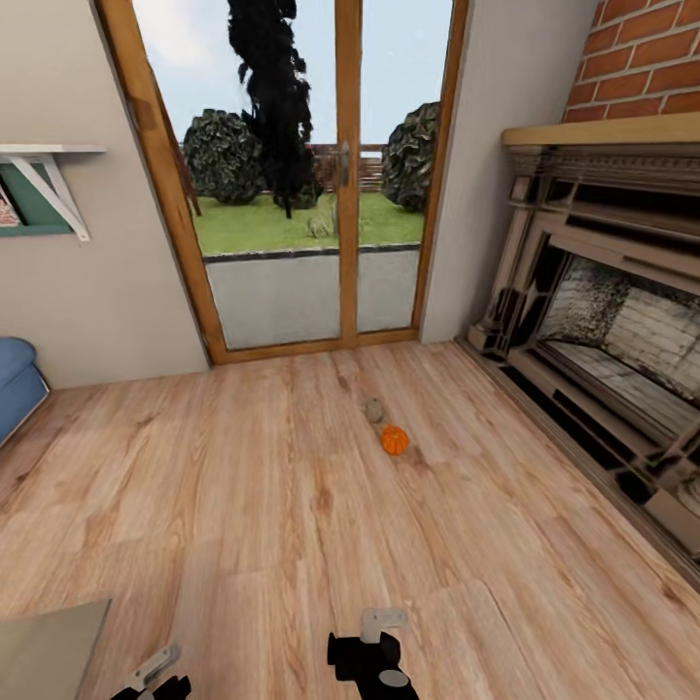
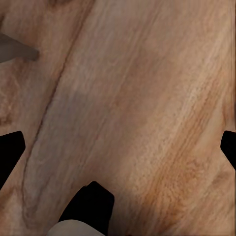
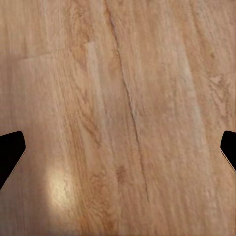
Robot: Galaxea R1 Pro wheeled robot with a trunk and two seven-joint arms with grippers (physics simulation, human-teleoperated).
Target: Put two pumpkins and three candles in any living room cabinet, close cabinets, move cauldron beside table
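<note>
One orange ribbed pumpkin (image 1: 394, 439) rests on the wood floor in the middle of the room. A small beige-grey pumpkin (image 1: 374, 410) stands just behind it, nearly touching. Both lie well ahead of my arms. My left gripper (image 1: 154, 679) and right gripper (image 1: 374, 656) hang low at the near edge of the head view. In the left wrist view the left gripper (image 2: 118, 147) is open over bare floorboards. The right gripper (image 3: 118, 150) is open too, with nothing but floor between its fingertips.
An ornate fireplace surround (image 1: 603, 331) runs along the right wall under red brick. Glass doors (image 1: 311, 194) with a wooden frame face the garden ahead. A blue seat (image 1: 15, 379) and a wall shelf (image 1: 44, 175) are at the left, and a pale rug corner (image 1: 49, 647) lies near left.
</note>
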